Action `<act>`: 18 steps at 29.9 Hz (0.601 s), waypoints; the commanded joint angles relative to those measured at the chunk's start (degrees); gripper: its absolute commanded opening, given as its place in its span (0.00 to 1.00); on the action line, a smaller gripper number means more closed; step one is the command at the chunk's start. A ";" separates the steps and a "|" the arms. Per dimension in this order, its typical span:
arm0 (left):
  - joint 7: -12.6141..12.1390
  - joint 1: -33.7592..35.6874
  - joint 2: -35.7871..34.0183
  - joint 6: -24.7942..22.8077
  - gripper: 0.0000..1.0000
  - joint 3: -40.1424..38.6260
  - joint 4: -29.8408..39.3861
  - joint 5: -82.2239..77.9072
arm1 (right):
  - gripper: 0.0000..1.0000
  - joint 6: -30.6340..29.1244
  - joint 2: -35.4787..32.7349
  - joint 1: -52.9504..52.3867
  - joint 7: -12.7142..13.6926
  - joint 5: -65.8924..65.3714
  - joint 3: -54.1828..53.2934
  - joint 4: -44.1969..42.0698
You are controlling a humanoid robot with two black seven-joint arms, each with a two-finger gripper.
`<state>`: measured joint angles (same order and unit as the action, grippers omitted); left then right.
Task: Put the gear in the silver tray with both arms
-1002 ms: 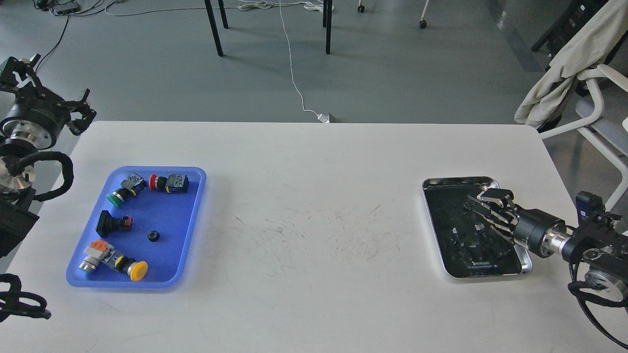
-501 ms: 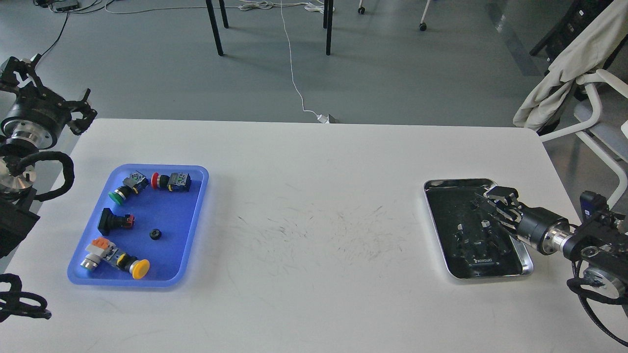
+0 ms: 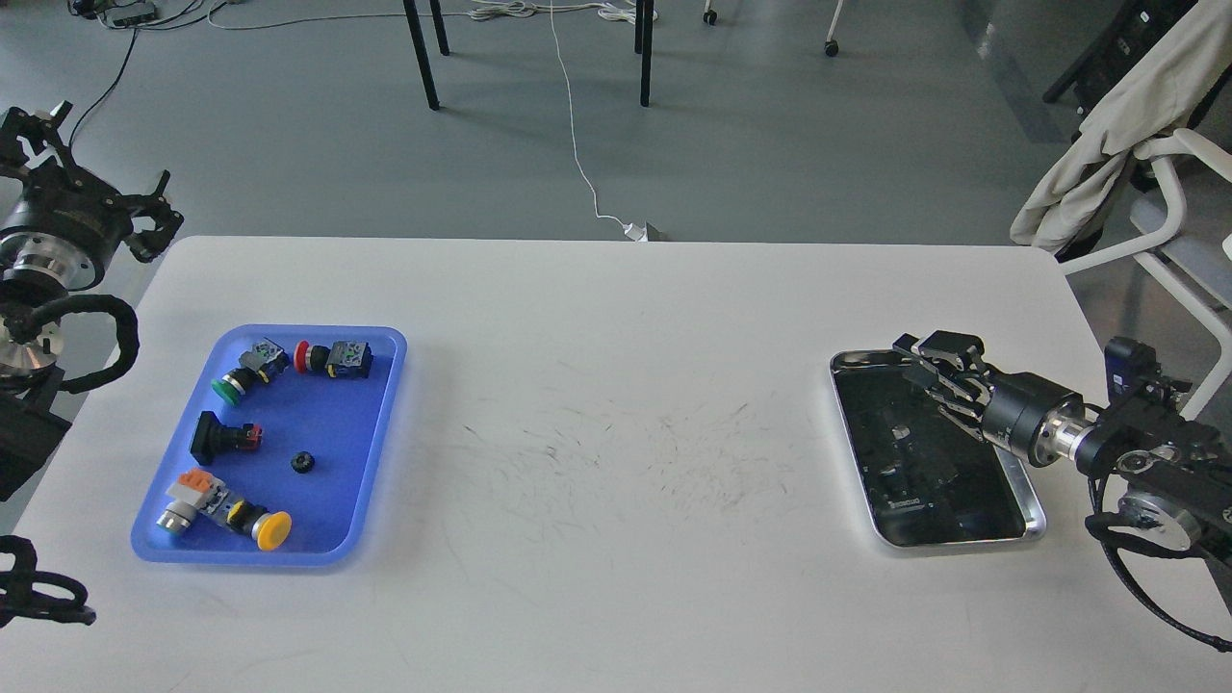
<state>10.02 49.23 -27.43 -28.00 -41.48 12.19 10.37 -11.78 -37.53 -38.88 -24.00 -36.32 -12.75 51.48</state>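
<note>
The silver tray [image 3: 964,541] lies on the right of the white table, its dark bottom reflecting my arm. My right gripper [image 3: 926,354] reaches in from the right and hovers over the tray's far edge, fingers apart and holding nothing. A small black gear [image 3: 301,463] lies in the blue tray [image 3: 377,438] on the left. I cannot tell whether a gear lies in the silver tray. My left gripper [image 3: 154,217] is raised off the table's far left corner, open and empty, well away from the blue tray.
The blue tray also holds several push-button switches with green [image 3: 227,386], red [image 3: 301,357] and yellow [image 3: 270,528] caps. A white chair with a draped cloth [image 3: 1107,125] stands beyond the table's right corner. Table legs and cables are on the floor behind.
My right gripper has moved from over the middle of the silver tray toward its far edge. The left arm has hardly moved.
</note>
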 commanded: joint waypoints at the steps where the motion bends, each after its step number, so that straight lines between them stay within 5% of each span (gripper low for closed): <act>1: 0.00 -0.01 0.01 0.00 0.99 0.00 0.03 0.00 | 0.51 0.01 -0.61 -1.37 0.53 -0.07 0.09 2.47; 5: 0.00 -0.10 -0.08 0.00 0.99 0.00 -0.06 0.00 | 0.52 0.09 -3.69 -3.30 0.53 -0.15 0.00 7.84; 11: -0.26 -0.10 -0.17 0.00 0.99 -0.09 -0.06 0.26 | 0.68 0.27 -6.77 -5.85 0.53 0.20 -0.17 11.27; 18: -1.23 -0.36 -3.23 0.00 0.99 -0.35 0.64 0.35 | 0.72 0.18 -9.66 -5.86 0.27 0.20 -0.96 16.27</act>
<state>9.05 49.00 -29.22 -28.00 -41.67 12.57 10.71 -11.57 -45.73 -44.73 -23.47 -36.13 -13.16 65.22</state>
